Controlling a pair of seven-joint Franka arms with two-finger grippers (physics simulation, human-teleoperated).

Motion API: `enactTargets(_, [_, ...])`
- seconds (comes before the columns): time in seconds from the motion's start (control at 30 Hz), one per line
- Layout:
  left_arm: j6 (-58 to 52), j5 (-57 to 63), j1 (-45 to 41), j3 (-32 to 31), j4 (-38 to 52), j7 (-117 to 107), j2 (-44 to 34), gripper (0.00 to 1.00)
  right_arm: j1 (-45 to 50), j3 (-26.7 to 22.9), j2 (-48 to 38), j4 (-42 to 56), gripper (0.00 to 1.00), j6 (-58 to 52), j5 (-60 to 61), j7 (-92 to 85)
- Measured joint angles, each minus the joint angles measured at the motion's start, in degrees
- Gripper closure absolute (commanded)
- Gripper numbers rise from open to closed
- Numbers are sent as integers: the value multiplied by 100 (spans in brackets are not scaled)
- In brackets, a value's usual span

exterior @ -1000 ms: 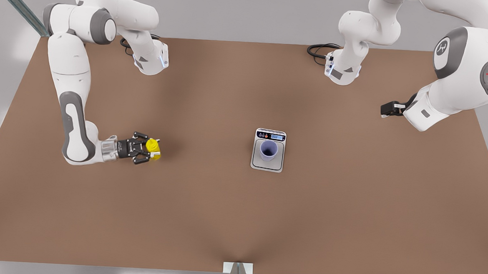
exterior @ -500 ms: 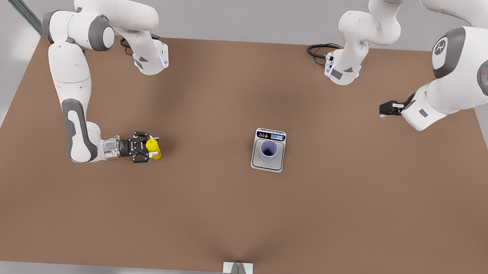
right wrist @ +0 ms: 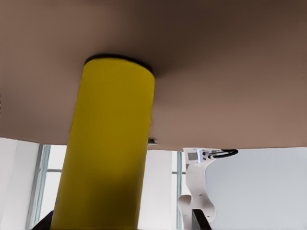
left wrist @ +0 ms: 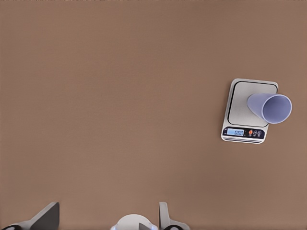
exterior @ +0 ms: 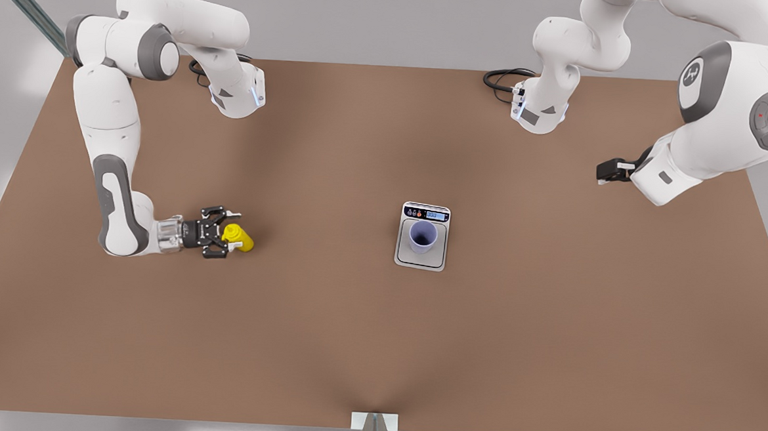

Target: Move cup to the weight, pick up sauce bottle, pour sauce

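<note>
- The right tool [exterior: 224,233], low at the front view's left, has its fingers spread either side of the sauce bottle [exterior: 237,237], not clamped on it.
- The bottle stands on the brown surface [exterior: 325,331].
- The cup [exterior: 422,236] sits upright on the weight [exterior: 421,260], well apart, with open surface between.
- The left tool [left wrist: 103,218] waits high at the front view's right, fingers apart, holding nothing.

The sauce bottle [right wrist: 110,148] runs off the right wrist view's edge, so its nozzle end is unseen. The left gripper [left wrist: 103,221] shows just finger stubs at the frame edge. The scale [exterior: 422,236] display digits read zero.
</note>
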Motion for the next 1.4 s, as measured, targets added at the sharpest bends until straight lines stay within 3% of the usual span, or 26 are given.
enactTargets(0.27, [9, -3, 1, -9, 0, 0, 0, 0, 16, -21, 18, 33, 0, 166, -74, -4])
enactTargets(0.33, [1, -3, -1, -12, 0, 0, -1, 0, 16, -4, 18, 10, 17, 155, -76, -13])
enactTargets(0.37, [1, -3, -6, -9, 0, 0, 0, 0, 16, -3, 18, 9, 19, 154, -76, -13])
enactTargets(0.87, [18, 54, 5, -88, 0, 0, 0, 0, 3, -3, 26, 53, 32, 119, -58, -4])
enactTargets(0.93, [18, 58, -11, -88, 0, 0, 0, 0, -2, -3, 26, 46, 29, 119, -59, -4])
enactTargets(1.03, [27, 60, 4, -88, 0, 0, 0, 0, -2, -3, 26, 61, 1, 134, -63, -5])
enactTargets(1.4, [10, 62, -4, -97, 44, 0, 18, 0, -194, -125, 0, 172, 0, 162, -451, -238])
